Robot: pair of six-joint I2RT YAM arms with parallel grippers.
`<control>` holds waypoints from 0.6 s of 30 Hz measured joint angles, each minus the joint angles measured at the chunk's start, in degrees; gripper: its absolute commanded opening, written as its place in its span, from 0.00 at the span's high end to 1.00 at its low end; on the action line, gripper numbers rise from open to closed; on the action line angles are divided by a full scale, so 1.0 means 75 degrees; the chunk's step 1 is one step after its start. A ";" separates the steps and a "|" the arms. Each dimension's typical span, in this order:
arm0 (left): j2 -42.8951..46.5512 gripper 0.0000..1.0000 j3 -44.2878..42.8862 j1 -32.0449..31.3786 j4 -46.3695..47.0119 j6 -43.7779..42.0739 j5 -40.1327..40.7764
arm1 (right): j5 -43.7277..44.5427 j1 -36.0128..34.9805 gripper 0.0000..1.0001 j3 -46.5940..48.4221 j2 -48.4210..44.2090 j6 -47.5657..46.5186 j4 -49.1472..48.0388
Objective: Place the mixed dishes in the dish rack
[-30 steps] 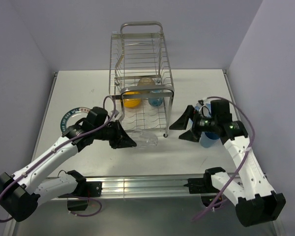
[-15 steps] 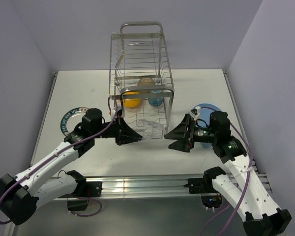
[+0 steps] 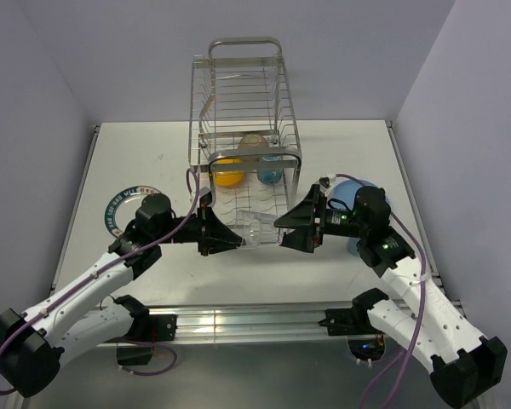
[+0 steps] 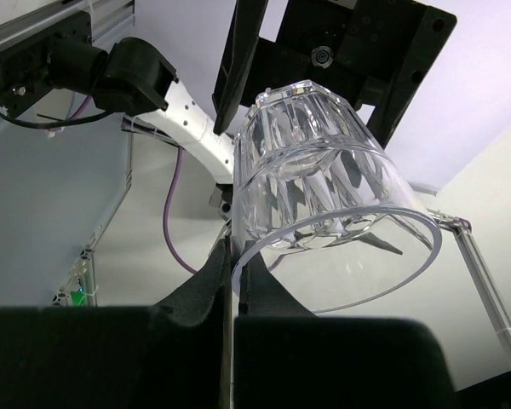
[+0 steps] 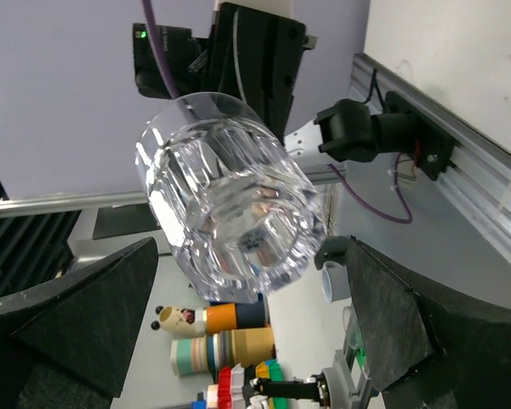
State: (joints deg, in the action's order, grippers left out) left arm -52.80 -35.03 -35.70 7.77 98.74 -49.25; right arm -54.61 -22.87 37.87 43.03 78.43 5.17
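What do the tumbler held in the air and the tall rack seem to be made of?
Clear glass: transparent glass or hard plastic, glossy; the background shows through its faceted walls. Dish rack: silver metal wire, shiny; thin bright rods.

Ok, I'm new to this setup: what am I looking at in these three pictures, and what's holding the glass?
Two robot arms are bolted at the near edge of a table. The wide picture looks down from above and behind them: left arm on the left, right arm on the right. The other two pictures come from a camera on each wrist, looking out along its own jaws. The left arm's jaws pinch the rim of a clear glass, held on its side in front of the wire rack. The right arm's jaws stand open either side of its base. In the rack sit a yellow bowl and a blue cup. A green-rimmed plate lies at left, a blue dish behind the right arm.
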 measured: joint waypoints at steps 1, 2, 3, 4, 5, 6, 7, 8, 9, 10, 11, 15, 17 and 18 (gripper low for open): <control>0.0015 1.00 0.0003 -0.0003 0.0000 0.0003 -0.0006 | 0.0058 -0.0122 0.03 -0.0006 0.0052 0.0102 -0.0192; 0.0026 1.00 0.0009 -0.0003 0.0000 0.0012 -0.0015 | 0.0128 -0.0242 0.04 -0.0020 0.0105 0.0219 -0.0388; 0.0041 1.00 0.0015 -0.0003 0.0000 0.0015 -0.0029 | 0.0192 -0.0358 0.05 -0.0044 0.0149 0.0323 -0.0589; 0.0055 1.00 0.0020 -0.0003 0.0003 0.0017 -0.0047 | 0.0268 -0.0510 0.07 -0.0079 0.0210 0.0443 -0.0790; 0.0067 1.00 0.0029 -0.0003 0.0017 0.0032 -0.0055 | 0.0341 -0.0629 0.09 -0.0111 0.0265 0.0527 -0.0938; 0.0079 1.00 0.0050 -0.0003 0.0055 0.0052 -0.0061 | 0.0411 -0.0775 0.11 -0.0122 0.0347 0.0627 -0.1084; 0.0093 1.00 0.0082 -0.0003 0.0111 0.0073 -0.0064 | 0.0478 -0.0889 0.14 -0.0125 0.0417 0.0711 -0.1201; 0.0111 1.00 0.0119 0.0000 0.0149 0.0082 -0.0070 | 0.0568 -0.1037 0.24 -0.0128 0.0490 0.0804 -0.1367; 0.0137 1.00 0.0169 0.0003 0.0192 0.0122 -0.0102 | 0.0615 -0.1131 0.31 -0.0131 0.0530 0.0863 -0.1495; 0.0187 1.00 0.0213 0.0026 0.0242 0.0184 -0.0131 | 0.0653 -0.1180 0.49 -0.0149 0.0539 0.0895 -0.1585; 0.0230 1.00 0.0248 0.0044 0.0300 0.0230 -0.0152 | 0.0697 -0.1230 0.65 -0.0172 0.0539 0.0898 -0.1705; 0.0326 0.79 0.0344 0.0093 0.0539 0.0417 -0.0254 | 0.0758 -0.1311 1.00 -0.0204 0.0536 0.0991 -0.1993; 0.0344 0.48 0.0399 0.0087 0.0615 0.0466 -0.0262 | 0.0833 -0.1335 1.00 -0.0204 0.0533 0.0982 -0.1979; 0.0350 0.18 0.0423 0.0064 0.0647 0.0481 -0.0271 | 0.0930 -0.1373 1.00 -0.0204 0.0539 0.0941 -0.1920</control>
State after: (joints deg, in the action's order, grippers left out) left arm -50.17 -31.86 -35.22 12.62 102.35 -51.29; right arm -47.64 -33.17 36.34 47.07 85.49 -9.23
